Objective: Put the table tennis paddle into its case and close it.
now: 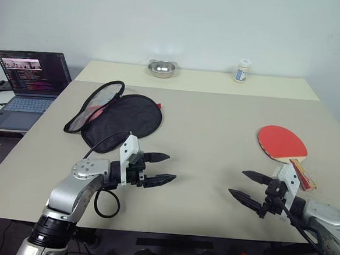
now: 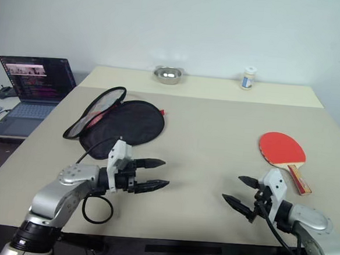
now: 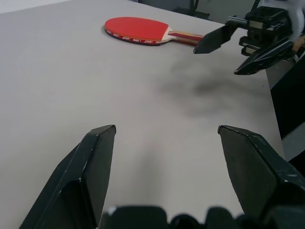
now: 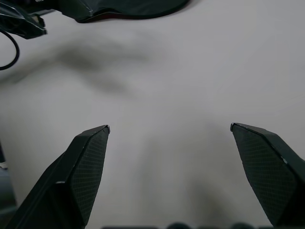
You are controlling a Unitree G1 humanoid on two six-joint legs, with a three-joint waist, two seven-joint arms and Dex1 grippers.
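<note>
Nothing of the task looks done yet. On the left of the beige table, the black paddle-shaped fabric case lies unzipped, its flap folded aside. The left gripper hovers near it, jaws wide and empty. The right gripper is equally wide and empty. The round red-faced paddle with its striped wooden handle lies flat far right, well apart from the case. An open laptop, steel bowl and small white bottle stand clear of the work.

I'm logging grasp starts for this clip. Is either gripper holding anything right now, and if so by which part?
Nothing is held. The left gripper and right gripper both hang open over bare table; the paddle and case lie untouched.
</note>
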